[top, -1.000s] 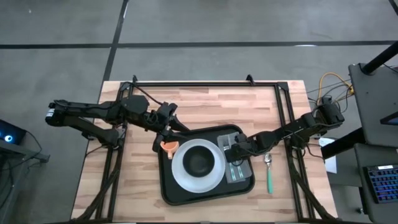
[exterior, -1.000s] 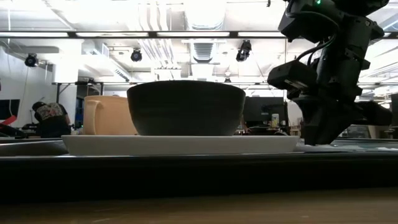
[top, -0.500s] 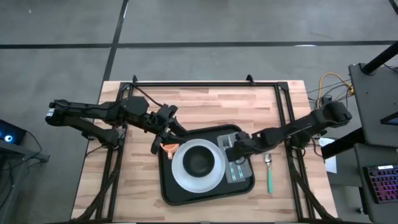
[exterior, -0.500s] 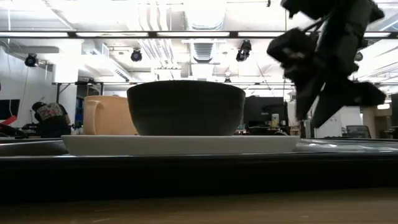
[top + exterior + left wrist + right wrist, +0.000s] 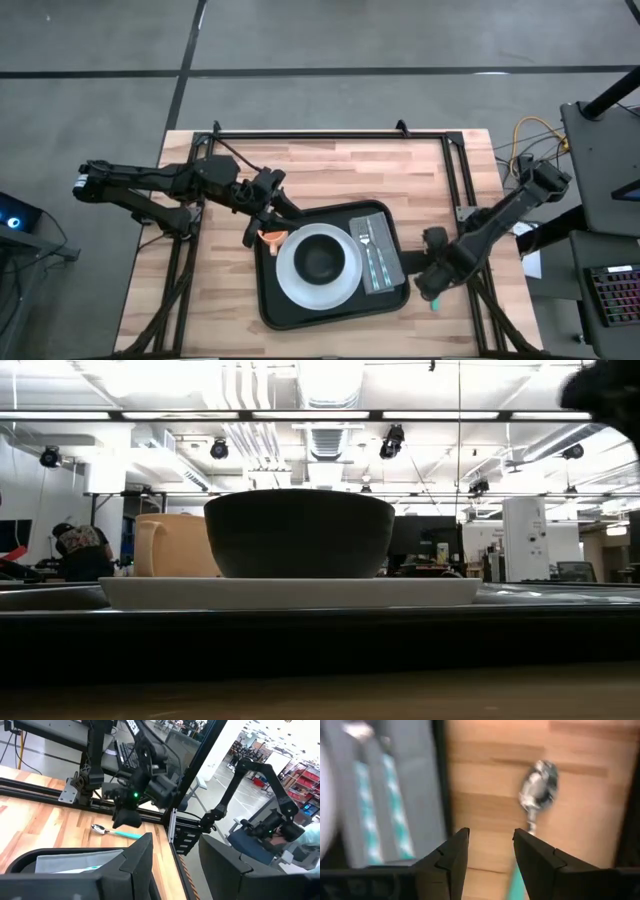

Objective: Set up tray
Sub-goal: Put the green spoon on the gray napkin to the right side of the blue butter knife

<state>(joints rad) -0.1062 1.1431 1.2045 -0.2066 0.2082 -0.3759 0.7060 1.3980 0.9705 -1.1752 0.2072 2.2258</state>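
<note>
The black tray (image 5: 270, 300) lies mid-table. On it are a white plate (image 5: 290, 285) with a dark bowl (image 5: 319, 261), an orange cup (image 5: 271, 237) at its far left corner, and a grey napkin (image 5: 388, 262) bearing two teal-handled utensils (image 5: 370, 250). A teal-handled spoon (image 5: 540, 785) lies on the wood to the tray's right. My right gripper (image 5: 432, 285) hangs open over it, pointing down, touching nothing. My left gripper (image 5: 274, 214) stands open above the cup, nearly level, with nothing in it.
A black metal frame (image 5: 455, 170) runs along the table's far, left and right sides. Bare wood (image 5: 330, 170) lies between the tray and the far rail. In the low view the plate (image 5: 290, 592) and bowl (image 5: 300, 532) fill the front.
My right gripper has opened, risen off the napkin on the tray and swung toward the table's right and near edges. It now hangs over the spoon, tipped more steeply down. The utensils stay on the napkin.
</note>
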